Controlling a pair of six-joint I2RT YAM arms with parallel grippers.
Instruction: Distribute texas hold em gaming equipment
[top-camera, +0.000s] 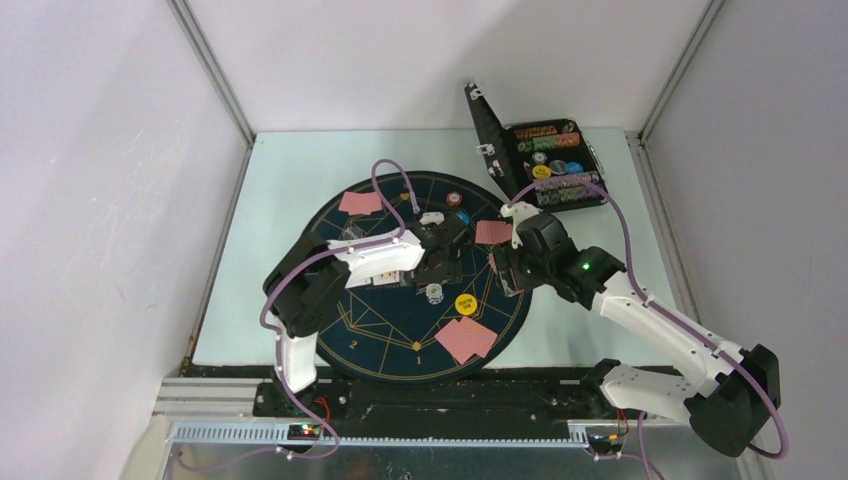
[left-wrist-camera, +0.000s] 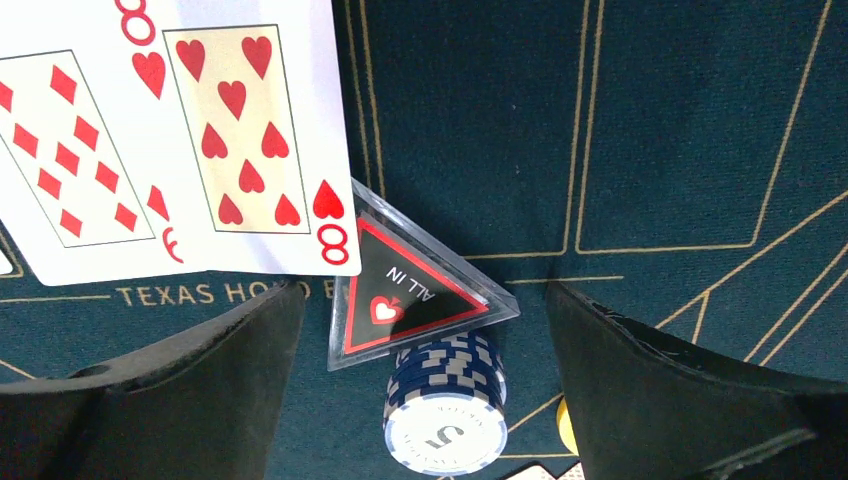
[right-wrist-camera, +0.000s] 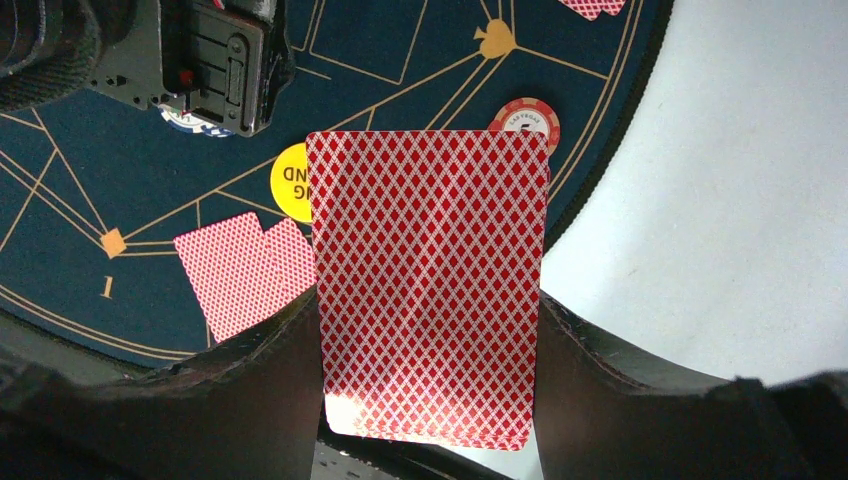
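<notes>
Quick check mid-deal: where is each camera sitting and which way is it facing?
Top external: fixed above and behind, looking down on the mat; left arm and right arm show.
Left wrist: points down at the ALL IN marker and blue chip stack; its open jaws frame them.
Right wrist: looks down past the deck between its jaws.
Shared: top and right wrist both show the yellow disc.

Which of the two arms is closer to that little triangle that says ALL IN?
Left. The left gripper hangs open right above the triangle, which shows between its fingers. The right gripper is farther off to the right, clamped on a deck of cards.
</notes>
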